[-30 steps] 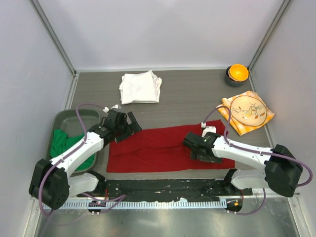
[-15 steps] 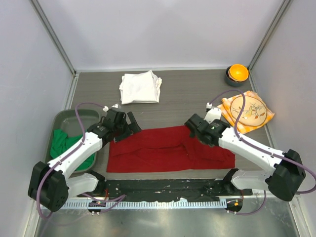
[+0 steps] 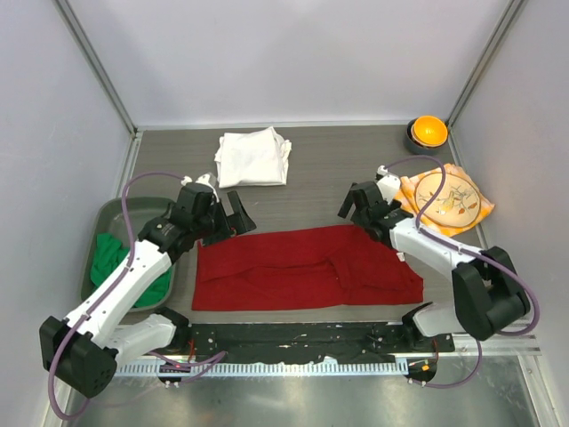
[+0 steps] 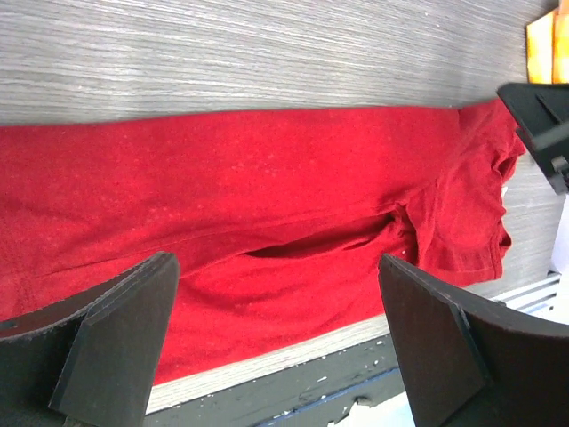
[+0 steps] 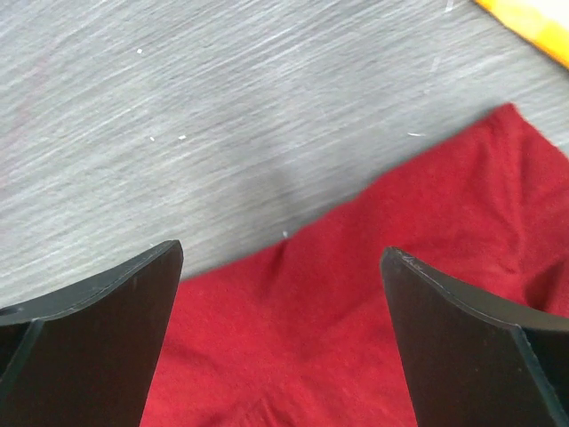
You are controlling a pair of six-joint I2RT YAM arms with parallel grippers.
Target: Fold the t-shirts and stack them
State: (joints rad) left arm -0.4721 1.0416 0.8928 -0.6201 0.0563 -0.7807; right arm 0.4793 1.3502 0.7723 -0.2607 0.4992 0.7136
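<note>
Lying creased, oblong: soft red t-shirt [image 3: 293, 267]

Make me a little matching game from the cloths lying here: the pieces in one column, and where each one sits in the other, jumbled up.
Things:
1. red t-shirt
2. white t-shirt
3. green t-shirt
4. orange patterned cloth

Places:
A. in the tray at the left
B. folded, at the far side of the table
C. spread flat in the middle, near the front
D. at the right, near the bowl

Pairs: 1-C, 2-B, 3-A, 4-D
</note>
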